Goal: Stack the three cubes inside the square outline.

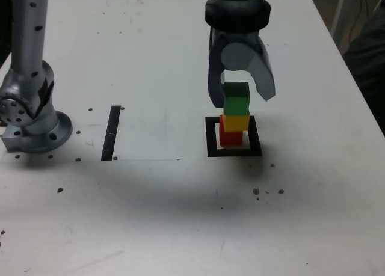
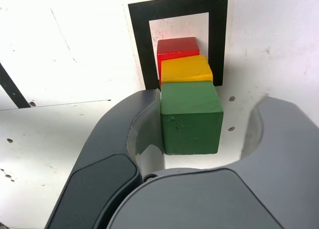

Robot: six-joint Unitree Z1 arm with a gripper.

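The three cubes are standing as one tower, the green cube [image 1: 236, 100] on the yellow cube [image 1: 236, 122] on the red cube [image 1: 230, 137], inside the square outline [image 1: 233, 151] right of the exterior view's centre. Stacking looks finished; only withdrawing is remaining. The gripper [image 1: 240, 89] is straddling the green cube, its fingers [image 2: 142, 124] parted (one side seemingly brushing it). A black strip [image 1: 112, 133] and the arm's base [image 1: 30, 116] are sitting at left on the desk [image 1: 180, 216], blocking nothing.

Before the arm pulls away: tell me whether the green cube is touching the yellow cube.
Touching. The exterior view shows the green cube sitting directly on the yellow cube, no gap between them, slightly offset.
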